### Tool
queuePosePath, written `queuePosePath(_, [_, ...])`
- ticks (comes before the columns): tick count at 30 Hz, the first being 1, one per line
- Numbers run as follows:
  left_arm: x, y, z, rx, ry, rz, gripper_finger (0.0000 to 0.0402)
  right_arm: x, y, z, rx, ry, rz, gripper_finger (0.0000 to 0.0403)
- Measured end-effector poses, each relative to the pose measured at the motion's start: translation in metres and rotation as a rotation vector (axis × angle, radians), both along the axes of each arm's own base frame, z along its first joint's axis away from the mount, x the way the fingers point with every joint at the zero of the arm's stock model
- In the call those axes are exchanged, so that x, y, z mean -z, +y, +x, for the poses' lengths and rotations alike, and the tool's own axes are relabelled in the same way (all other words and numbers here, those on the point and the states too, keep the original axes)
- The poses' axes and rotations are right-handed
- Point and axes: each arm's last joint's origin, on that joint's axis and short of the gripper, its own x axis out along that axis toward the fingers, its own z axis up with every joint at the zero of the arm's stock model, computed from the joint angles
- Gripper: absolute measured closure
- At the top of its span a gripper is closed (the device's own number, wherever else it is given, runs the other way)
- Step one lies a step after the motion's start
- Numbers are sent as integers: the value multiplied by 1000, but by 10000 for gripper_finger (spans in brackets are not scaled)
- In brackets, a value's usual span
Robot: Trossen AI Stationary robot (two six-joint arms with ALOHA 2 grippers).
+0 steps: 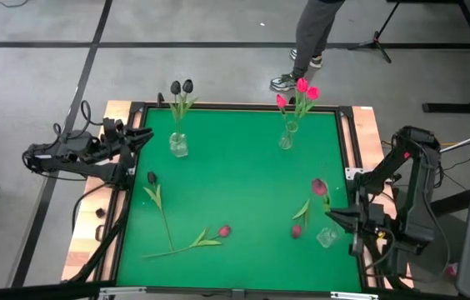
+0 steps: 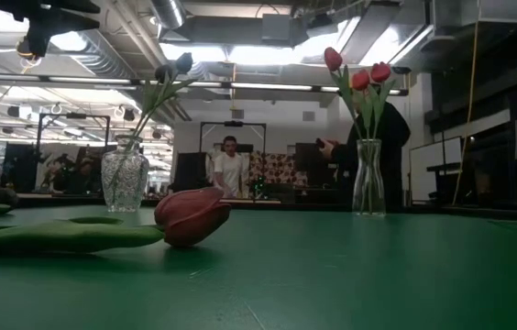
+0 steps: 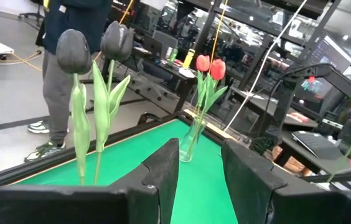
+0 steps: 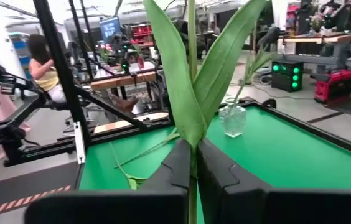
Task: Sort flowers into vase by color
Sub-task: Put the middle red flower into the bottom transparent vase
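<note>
At table's right edge, near side: my right gripper (image 4: 194, 163) closed on green stem (image 4: 192, 93) of tulip, leaves fanning above my fingers. Left gripper (image 1: 143, 136) at far left corner, fingers apart, holding nothing. Two black tulips (image 1: 181, 87) in far-left vase (image 1: 178, 145); pink ones (image 1: 303, 90) in far-right vase (image 1: 286, 138). Other flowers lie loose on green mat (image 1: 235, 175): black (image 1: 152, 177), maroon (image 1: 318, 187), one pink-red (image 1: 224, 231).

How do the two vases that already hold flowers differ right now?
The left vase holds two black tulips; the right vase holds three pink-red tulips. In the low view the left vase is squat, rounded and textured, while the right vase is tall, slim and smooth. Both are clear glass, upright, near the table's far edge.
</note>
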Motion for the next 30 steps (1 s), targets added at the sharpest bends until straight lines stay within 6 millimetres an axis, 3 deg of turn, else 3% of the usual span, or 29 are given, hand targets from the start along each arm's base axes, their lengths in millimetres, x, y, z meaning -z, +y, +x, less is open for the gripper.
queuePosePath(13, [0, 0, 0, -16, -1, 0, 282, 54, -5, -4, -14, -13, -18, 393])
queuePosePath(20, [-1, 0, 0, -16, -9, -1, 282, 45, -7, 2, 20, -27, 22, 391])
queuePosePath(30, [-1, 2, -1, -61, -9, 2, 282, 47, -6, -1, -2, -11, -38, 393])
